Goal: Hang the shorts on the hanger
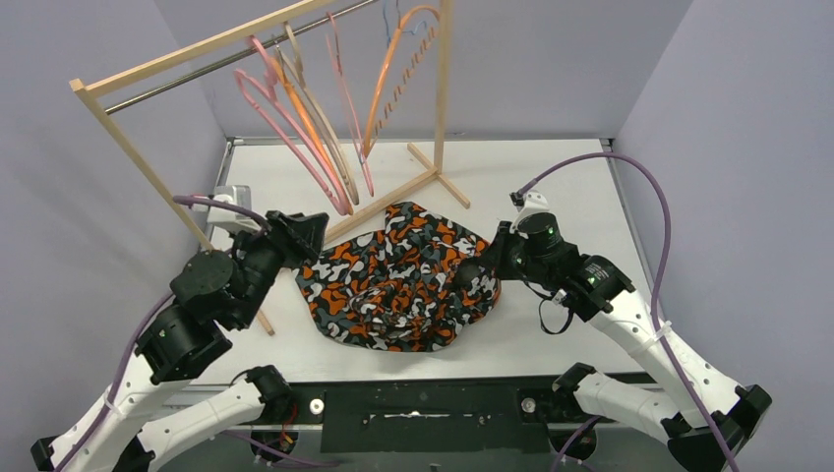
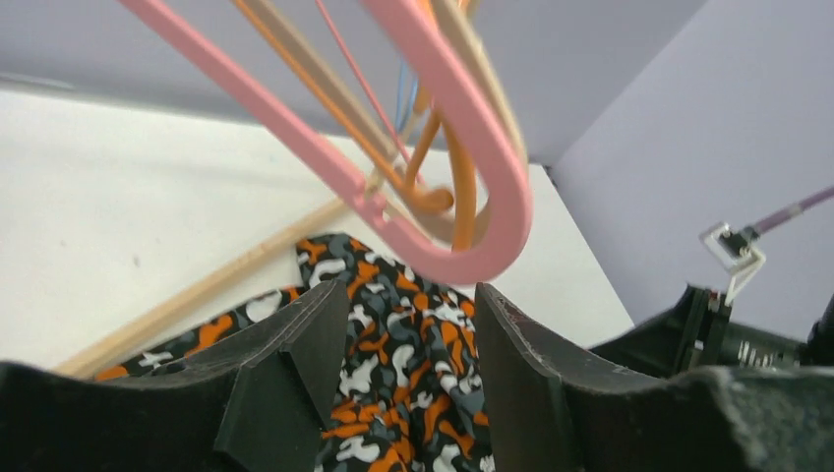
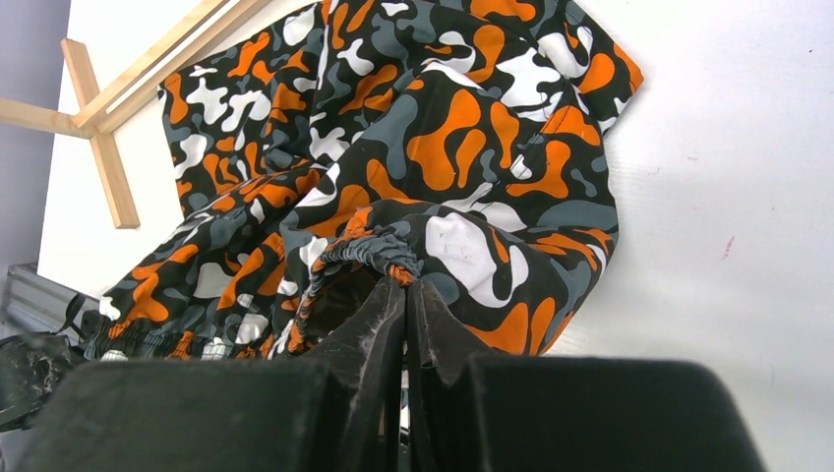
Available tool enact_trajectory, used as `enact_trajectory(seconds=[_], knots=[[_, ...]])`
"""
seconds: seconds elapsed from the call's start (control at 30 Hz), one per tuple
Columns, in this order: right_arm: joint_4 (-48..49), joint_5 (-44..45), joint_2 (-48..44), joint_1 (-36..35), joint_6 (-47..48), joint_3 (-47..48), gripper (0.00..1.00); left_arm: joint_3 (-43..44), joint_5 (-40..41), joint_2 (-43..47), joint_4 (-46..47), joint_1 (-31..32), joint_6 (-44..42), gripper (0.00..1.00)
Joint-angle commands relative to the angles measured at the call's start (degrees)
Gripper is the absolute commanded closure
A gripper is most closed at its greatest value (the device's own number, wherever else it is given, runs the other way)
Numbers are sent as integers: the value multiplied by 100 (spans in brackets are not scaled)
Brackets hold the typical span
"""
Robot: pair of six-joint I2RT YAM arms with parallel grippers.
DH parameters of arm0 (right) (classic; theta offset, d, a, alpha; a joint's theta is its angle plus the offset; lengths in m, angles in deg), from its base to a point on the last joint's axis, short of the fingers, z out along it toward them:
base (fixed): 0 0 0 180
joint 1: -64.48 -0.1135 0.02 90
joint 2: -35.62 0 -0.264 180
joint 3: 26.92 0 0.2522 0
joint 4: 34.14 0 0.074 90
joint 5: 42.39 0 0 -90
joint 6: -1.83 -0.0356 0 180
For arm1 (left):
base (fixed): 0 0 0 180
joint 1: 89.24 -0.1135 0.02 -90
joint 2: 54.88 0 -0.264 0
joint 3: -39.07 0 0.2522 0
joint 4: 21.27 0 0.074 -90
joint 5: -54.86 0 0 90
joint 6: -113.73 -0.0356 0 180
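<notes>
Top external view, shorts [image 1: 398,280] heaped on my counter [image 1: 551,177], right tool [image 3: 405,287] clamped on their waistband, left tool [image 2: 411,293] apart under pink hanger [image 2: 497,157].

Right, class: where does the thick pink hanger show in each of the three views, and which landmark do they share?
Top external: the thick pink hanger hangs from the rail, upper left of centre.
Left wrist: close up across the top, curved end near centre.
Right wrist: not in it.
Shared landmark: the shorts, in all three.
</notes>
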Motion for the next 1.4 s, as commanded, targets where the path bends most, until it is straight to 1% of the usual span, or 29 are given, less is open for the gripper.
enact_trajectory(seconds=[0.0, 0.17, 0.27, 0.37, 0.47, 0.57, 0.67, 0.77, 0.93, 1.1, 1.37], knots=[[319, 66, -43, 8, -31, -2, 100, 1013, 868, -487, 269, -10, -736, 50], [281, 88, -93, -1, -39, -1, 100, 1684, 1588, -1114, 435, -15, -1399, 44], [231, 113, -143, -16, -40, 3, 100, 1981, 1751, -1476, 530, -11, -1635, 43], [174, 133, -214, -26, -31, -20, 100, 2298, 1879, -1879, 441, -11, -1737, 43], [145, 165, -285, -35, -31, -64, 100, 2637, 2077, -2241, 191, -25, -1662, 43], [117, 179, -358, -36, -31, -101, 100, 2674, 2194, -2364, 177, -31, -1590, 48], [79, 224, -436, -38, -24, -120, 100, 2543, 2268, -2322, 214, -67, -1566, 55], [46, 278, -466, -38, 18, -120, 100, 2425, 2355, -2249, 126, -89, -1546, 59], [29, 341, -447, -41, 73, -112, 100, 2156, 2338, -2096, 111, -128, -1623, 71], [76, 311, -394, -43, 107, -86, 100, 2097, 2208, -2090, 32, -180, -1646, 73], [71, 308, -387, -39, 123, -93, 100, 2221, 2167, -2049, -400, -194, -1470, 74]])
